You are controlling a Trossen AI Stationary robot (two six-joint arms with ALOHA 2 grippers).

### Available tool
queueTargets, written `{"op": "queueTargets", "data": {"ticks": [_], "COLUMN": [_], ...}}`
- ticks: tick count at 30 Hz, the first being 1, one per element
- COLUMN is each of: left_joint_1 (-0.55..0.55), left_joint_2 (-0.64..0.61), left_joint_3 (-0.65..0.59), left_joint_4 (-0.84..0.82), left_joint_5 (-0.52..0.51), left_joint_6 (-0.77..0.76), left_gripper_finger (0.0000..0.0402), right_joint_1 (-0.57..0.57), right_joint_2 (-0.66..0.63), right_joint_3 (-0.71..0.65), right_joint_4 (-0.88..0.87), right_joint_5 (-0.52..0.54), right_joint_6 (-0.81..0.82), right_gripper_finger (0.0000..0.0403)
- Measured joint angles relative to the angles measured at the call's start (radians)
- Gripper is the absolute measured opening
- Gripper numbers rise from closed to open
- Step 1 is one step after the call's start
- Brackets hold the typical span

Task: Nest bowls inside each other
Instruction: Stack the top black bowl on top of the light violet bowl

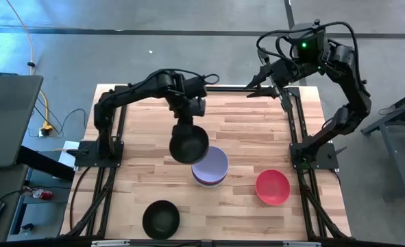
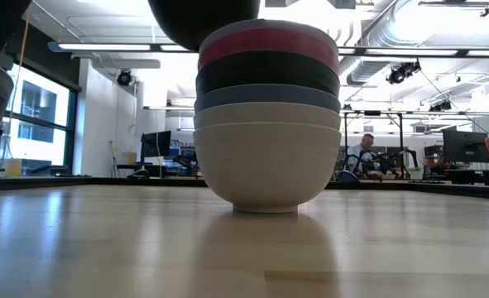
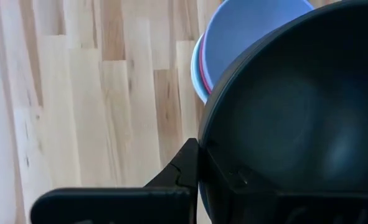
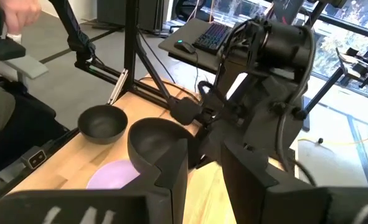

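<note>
The left tool (image 1: 187,132) is pinching a smooth round black bowl (image 1: 188,144) at frame centre, above the stacked bowls (image 1: 210,167) on the wooden desk (image 1: 257,130); the right tool (image 1: 257,84), upper right, is standing spread.

The held black bowl (image 2: 203,21) is cut off above; the stack (image 2: 267,116) perhaps hides others.

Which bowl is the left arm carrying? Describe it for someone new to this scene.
Start at the stack of bowls mid-table, lavender on top. Just up-left of it, the left gripper is shut on a black bowl, lifted off the wood. The other black bowl sits alone on the table near the front edge.
</note>
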Motion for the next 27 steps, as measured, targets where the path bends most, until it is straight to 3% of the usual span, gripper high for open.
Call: {"op": "queueTargets", "data": {"ticks": [17, 27], "left_joint_1": [-0.034, -0.062], "left_joint_2": [0.088, 0.087], "left_joint_3": [0.024, 0.116], "left_joint_4": [0.027, 0.086], "left_joint_5": [0.078, 0.123], "left_joint_6": [0.013, 0.032], "left_gripper_finger": [0.0, 0.0], "right_joint_1": [0.0, 0.0], "right_joint_2": [0.005, 0.005], "right_joint_3": [-0.03, -0.03], "right_joint_4": [0.004, 0.005], "right_joint_5": [-0.008, -0.049], "right_joint_6": [-0.032, -0.06], "right_gripper_finger": [0.009, 0.009]}}
